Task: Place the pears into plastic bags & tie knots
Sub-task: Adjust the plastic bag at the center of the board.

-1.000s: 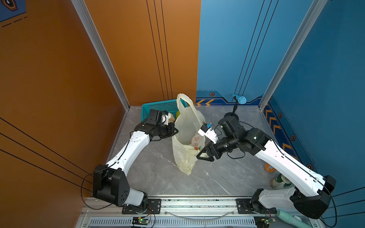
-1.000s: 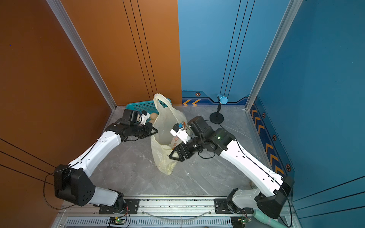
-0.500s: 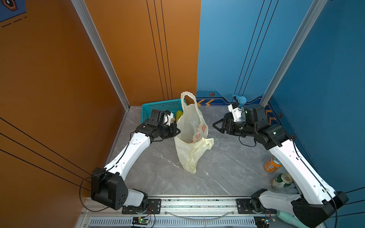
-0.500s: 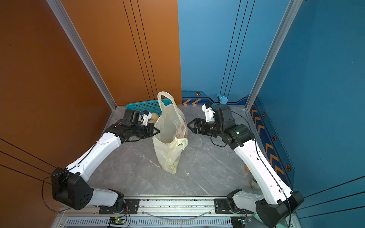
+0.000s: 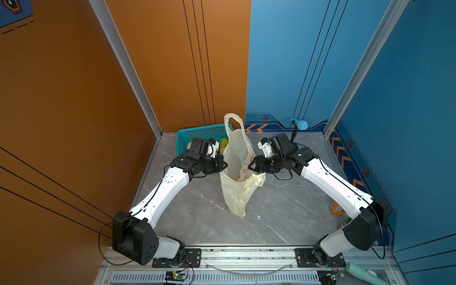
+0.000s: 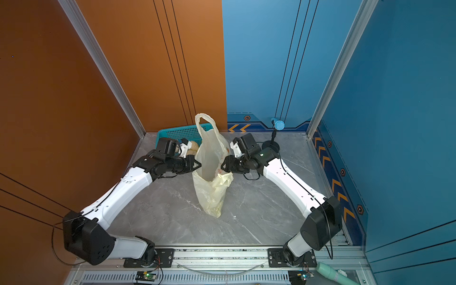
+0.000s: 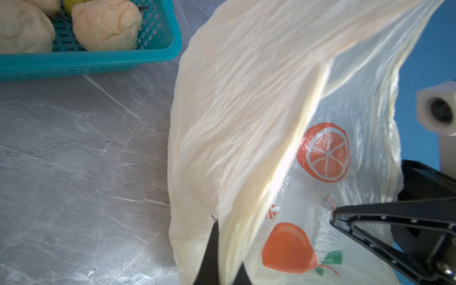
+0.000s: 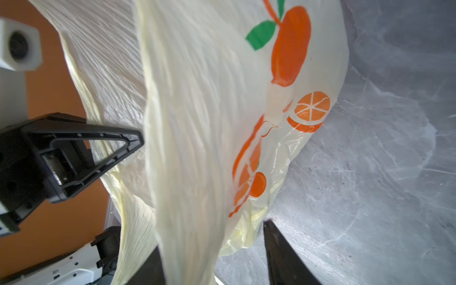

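The left arm (image 5: pixel 162 195) and right arm (image 5: pixel 330 185) each comprise glossy white link covers between matte black joint housings (image 5: pixel 133 240). Thin black cables (image 5: pixel 99 244) loop externally at base and wrist. A white, box-shaped wrist camera (image 5: pixel 263 148) is fitted on each wrist. The fingers (image 8: pixel 103 134) are black open triangular frames with small screws along the rims. A green indicator light (image 6: pixel 262 155) shows on the right forearm.

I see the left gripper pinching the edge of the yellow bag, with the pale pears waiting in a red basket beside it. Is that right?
Nearly: the basket is teal, not red. The left wrist view shows the pale pears lying in it, beside the yellow bag. The left gripper does pinch the bag's edge.
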Robot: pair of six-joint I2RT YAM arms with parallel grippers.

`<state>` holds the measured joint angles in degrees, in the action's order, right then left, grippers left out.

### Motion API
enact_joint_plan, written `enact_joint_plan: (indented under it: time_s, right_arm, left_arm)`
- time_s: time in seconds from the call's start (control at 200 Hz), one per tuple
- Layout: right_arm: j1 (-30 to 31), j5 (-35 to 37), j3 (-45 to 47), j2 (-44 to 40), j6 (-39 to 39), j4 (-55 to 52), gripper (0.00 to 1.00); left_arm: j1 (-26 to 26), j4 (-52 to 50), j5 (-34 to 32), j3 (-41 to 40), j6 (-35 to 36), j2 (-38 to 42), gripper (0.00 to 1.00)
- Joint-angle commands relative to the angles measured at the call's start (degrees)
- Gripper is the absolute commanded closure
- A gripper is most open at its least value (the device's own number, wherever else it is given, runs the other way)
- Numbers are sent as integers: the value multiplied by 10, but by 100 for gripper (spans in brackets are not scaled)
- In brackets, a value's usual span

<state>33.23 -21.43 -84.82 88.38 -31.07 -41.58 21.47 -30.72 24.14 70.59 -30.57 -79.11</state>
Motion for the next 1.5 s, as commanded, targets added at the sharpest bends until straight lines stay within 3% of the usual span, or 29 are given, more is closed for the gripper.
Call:
enact_joint_plan:
  time_s: [0.0,0.08,0.225,0.39,0.496,0.656,0.906,0.991,1.091,1.186,1.377,1.497]
  right_arm:
    - [2,52,-27,-17,5,-33,81]
    - [1,97,-31,-36,11,-67,100]
    - [-36,178,-39,-73,25,-172,100]
    - [-80,209,-39,-101,55,-253,100]
    - [-84,195,-42,-102,60,-263,100]
    - [-81,115,-26,-84,49,-219,100]
    - [-72,50,2,-48,38,-139,100]
    - [-74,64,9,-44,43,-135,100]
    - [-79,74,19,-42,49,-135,100]
    - [-84,76,25,-44,53,-134,100]
    - [-97,79,38,-52,55,-133,100]
    - [-99,79,43,-57,56,-132,100]
  left_arm:
    - [7,-5,-29,14,-6,24,100]
    - [8,-21,-55,13,-1,33,100]
    - [8,-94,-119,27,29,45,100]
    - [4,-134,-127,35,44,56,100]
    - [8,-140,-112,40,44,53,100]
    - [48,-139,-62,79,53,25,100]
    - [105,-129,-46,127,57,-40,91]
    - [105,-128,-73,132,57,-44,74]
    - [87,-124,-109,140,60,-36,42]
    - [55,-123,-111,160,74,-29,25]
    - [-52,-99,-65,182,88,-37,17]
    - [-121,-90,-43,198,99,-82,22]
